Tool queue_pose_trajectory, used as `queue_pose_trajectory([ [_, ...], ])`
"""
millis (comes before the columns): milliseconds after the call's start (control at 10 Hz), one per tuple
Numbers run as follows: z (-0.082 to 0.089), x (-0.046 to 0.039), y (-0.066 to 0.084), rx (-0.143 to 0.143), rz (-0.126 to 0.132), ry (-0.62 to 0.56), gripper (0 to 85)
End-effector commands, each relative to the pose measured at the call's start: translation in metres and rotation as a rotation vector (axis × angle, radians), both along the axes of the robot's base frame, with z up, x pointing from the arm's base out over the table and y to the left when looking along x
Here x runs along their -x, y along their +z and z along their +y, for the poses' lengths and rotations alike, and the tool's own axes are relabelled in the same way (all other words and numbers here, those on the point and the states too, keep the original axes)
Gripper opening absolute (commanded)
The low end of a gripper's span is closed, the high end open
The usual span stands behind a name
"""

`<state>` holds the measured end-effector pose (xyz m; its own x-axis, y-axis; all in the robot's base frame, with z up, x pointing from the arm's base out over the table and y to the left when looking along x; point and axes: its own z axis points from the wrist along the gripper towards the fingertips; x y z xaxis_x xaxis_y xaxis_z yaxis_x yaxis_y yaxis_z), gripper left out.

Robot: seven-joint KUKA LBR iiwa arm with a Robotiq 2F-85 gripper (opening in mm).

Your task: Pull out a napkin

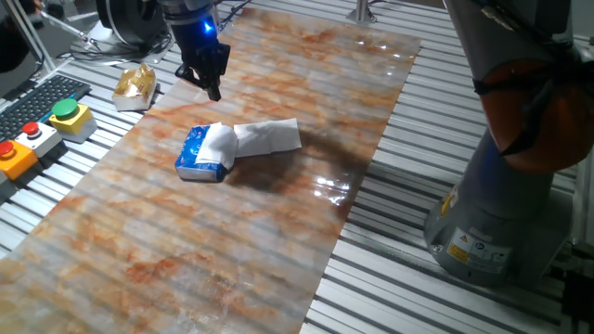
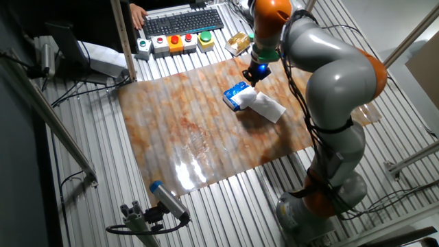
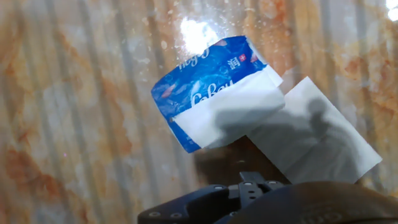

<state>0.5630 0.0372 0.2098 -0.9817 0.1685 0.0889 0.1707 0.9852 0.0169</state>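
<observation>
Hovering above the bench (image 1: 278, 241), your end effector (image 1: 212, 85) is sitting clear of everything, holding nothing; its 2 fingers are pressed together. The napkin (image 1: 266, 136) is lying flat on the bench, 1 end overlapping the blue packet (image 1: 197, 158), the rest stretching away from it toward the arm's base. In the hand view the napkin (image 3: 314, 137) is showing as a white creased sheet just beside the blue packet (image 3: 205, 78), touching it. A gold foil wrapper (image 1: 135, 85) is resting off the mat near the button boxes (image 1: 42, 130).
</observation>
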Motion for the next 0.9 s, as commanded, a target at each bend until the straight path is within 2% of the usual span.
queue_pose_trajectory([
  [0, -0.0001, -0.0001, -0.0001, 0.01, -0.017, -0.007, 0.0],
  [200, -0.0001, -0.0001, -0.0001, -0.003, -0.039, 0.02, 0.0],
  [300, -0.0001, -0.0001, -0.0001, 0.009, -0.056, 0.023, 0.0],
  [400, -0.0001, -0.0001, -0.0001, -0.007, -0.069, 0.004, 0.0],
  [500, -0.0001, -0.0001, -0.0001, -0.02, -0.067, -0.005, 0.0],
  [600, -0.0001, -0.0001, -0.0001, -0.011, -0.065, 0.013, 0.0],
  [700, -0.0001, -0.0001, -0.0001, -0.016, -0.059, 0.031, 0.0],
  [800, -0.0001, -0.0001, -0.0001, -0.002, -0.052, 0.052, 0.0],
])
